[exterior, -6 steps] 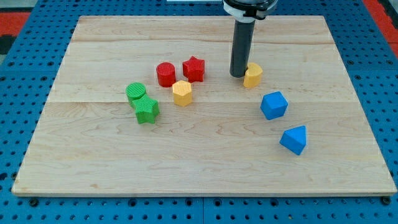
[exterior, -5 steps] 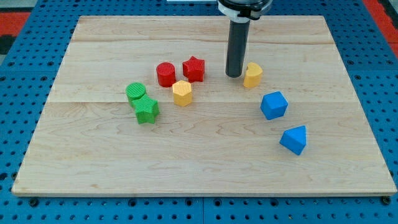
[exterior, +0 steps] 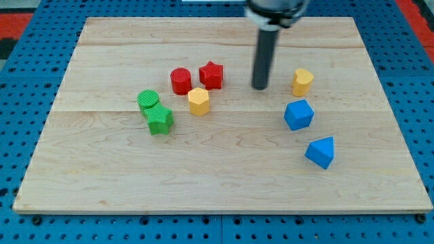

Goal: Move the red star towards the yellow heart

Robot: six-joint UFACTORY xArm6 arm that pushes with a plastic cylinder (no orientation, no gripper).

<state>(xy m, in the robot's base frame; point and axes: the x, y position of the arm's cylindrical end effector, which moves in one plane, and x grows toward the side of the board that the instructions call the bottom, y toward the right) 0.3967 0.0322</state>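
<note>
The red star (exterior: 211, 74) lies on the wooden board (exterior: 224, 183), left of centre near the view's top. The yellow heart (exterior: 303, 81) lies to its right, just above a blue cube. My tip (exterior: 260, 87) stands between the two, closer to the heart, and touches neither. The rod is slightly blurred.
A red cylinder (exterior: 180, 80) sits against the red star's left side. A yellow hexagonal block (exterior: 199, 101) lies just below them. A green cylinder (exterior: 148, 100) and a green star (exterior: 160, 120) are at the left. The blue cube (exterior: 298, 114) and a blue wedge-shaped block (exterior: 320, 152) are at the right.
The yellow heart has slid to the view's right, away from my tip and the red star. My tip has shifted slightly right. The red star has not moved.
</note>
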